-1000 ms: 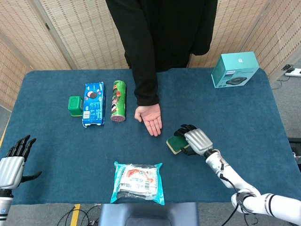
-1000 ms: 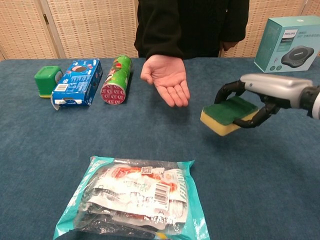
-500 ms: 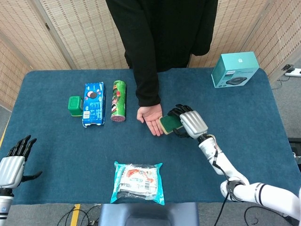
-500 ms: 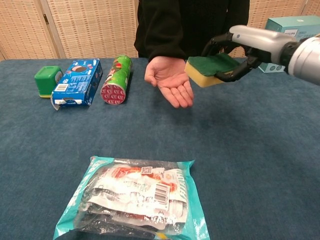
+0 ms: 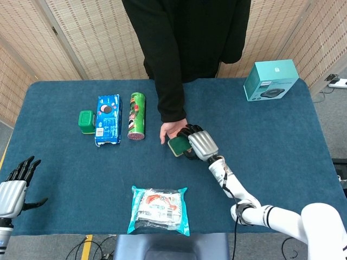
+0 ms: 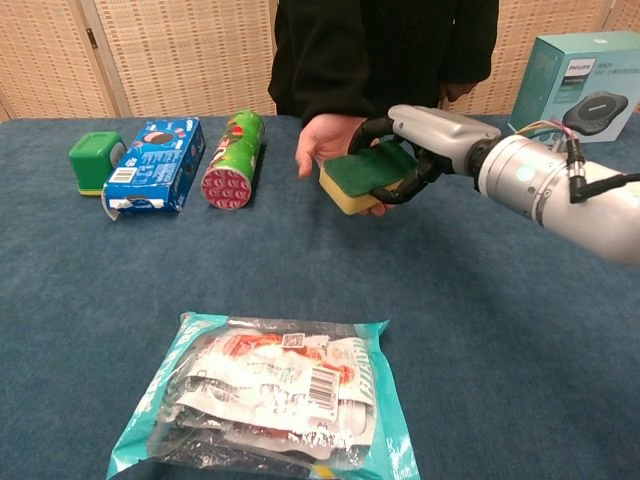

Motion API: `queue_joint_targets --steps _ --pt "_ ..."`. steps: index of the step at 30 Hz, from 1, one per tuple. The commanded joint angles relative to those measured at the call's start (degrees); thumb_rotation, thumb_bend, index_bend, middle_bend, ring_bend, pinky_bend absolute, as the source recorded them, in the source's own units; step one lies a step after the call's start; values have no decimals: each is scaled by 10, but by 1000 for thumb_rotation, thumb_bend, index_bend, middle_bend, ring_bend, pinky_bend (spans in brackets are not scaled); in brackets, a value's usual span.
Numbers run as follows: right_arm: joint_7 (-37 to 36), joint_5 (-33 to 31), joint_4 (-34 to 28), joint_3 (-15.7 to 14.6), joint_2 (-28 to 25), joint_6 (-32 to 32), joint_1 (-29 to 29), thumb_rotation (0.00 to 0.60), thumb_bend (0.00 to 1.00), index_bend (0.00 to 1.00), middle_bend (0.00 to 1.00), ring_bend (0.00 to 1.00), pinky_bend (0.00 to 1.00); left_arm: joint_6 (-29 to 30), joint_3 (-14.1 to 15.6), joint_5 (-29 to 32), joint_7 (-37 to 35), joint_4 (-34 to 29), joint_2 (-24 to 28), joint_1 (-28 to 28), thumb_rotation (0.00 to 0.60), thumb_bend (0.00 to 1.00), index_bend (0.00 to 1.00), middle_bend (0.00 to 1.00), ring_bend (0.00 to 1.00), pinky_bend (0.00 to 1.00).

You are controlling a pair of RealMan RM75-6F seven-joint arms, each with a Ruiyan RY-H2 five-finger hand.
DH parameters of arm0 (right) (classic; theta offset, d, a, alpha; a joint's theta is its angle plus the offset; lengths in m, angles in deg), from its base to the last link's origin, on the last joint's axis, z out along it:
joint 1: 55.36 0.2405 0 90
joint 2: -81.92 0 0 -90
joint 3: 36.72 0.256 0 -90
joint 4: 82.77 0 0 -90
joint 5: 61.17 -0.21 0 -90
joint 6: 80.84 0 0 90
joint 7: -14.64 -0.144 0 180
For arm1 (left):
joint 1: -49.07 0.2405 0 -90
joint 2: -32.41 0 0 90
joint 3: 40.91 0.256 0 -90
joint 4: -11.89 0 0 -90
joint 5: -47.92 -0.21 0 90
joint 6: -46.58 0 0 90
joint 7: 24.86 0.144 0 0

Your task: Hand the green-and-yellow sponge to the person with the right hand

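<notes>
your right hand (image 6: 415, 150) grips the green-and-yellow sponge (image 6: 362, 176), fingers curled over its green top and under its yellow edge. in the chest view the sponge sits directly over the person's open palm (image 6: 330, 142); you cannot tell whether it touches the palm. in the head view the sponge (image 5: 177, 145) lies near the middle of the blue table (image 5: 282, 141), at about 5 o'clock from the person's wrist, with your right hand (image 5: 196, 143) just at its 3 o'clock side.

your left hand (image 5: 16, 181) hangs at the table's 8 o'clock corner, fingers spread apart and holding nothing; the chest view does not show it.

at 10 o'clock from the sponge, a green chip can (image 5: 136, 116) lies on its side, a blue cookie box (image 5: 108, 119) just beside it at its 9 o'clock, and a small green container (image 5: 86, 121) touching the box's far side. a teal-edged snack bag (image 6: 268, 398) lies at 6 o'clock, near your edge of the table. a teal product box (image 5: 270, 79) stands at 2 o'clock, well apart from everything else.
</notes>
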Motion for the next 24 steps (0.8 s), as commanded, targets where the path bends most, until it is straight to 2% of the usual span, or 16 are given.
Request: queue_joint_targets --steps 1,4,7,10,13,15,19,21,24 --pt "2 -3 -19 -3 -22 10 -1 600 227 68 122 39 87 -1 0 1 1 1 0 0 600 166 0 0 2 192" --pt "23 1 -74 -8 -72 -4 -15 600 170 0 48 0 5 -4 -1 5 4 4 -1 -1 600 166 0 0 2 192" --pt "47 13 -153 -14 -132 -44 -43 600 144 0 21 0 0 -10 -3 11 13 7 -5 -4 600 166 0 0 2 192" --pt "71 26 -243 -32 -206 -78 -80 600 143 0 9 0 0 -15 -5 17 20 8 -9 -7 600 166 0 0 2 192" --pt "79 59 -339 -75 -291 -117 -133 600 144 0 5 0 0 -14 -6 20 31 7 -13 -7 600 166 0 0 2 192" --pt "72 104 -375 -120 -340 -152 -178 600 143 0 5 0 0 -9 -4 15 41 4 -15 -6 600 165 0 0 2 192" --pt "60 190 -356 -207 -385 -225 -265 600 144 0 5 0 0 11 2 1 62 -7 -18 2 600 166 0 0 2 192" --pt "48 213 -323 -233 -384 -263 -305 600 145 0 5 0 0 24 6 -12 73 -13 -19 7 600 166 0 0 2 192" --pt "9 214 -272 -245 -370 -306 -349 600 147 0 6 0 0 40 13 -31 86 -17 -22 13 600 166 0 0 2 192"
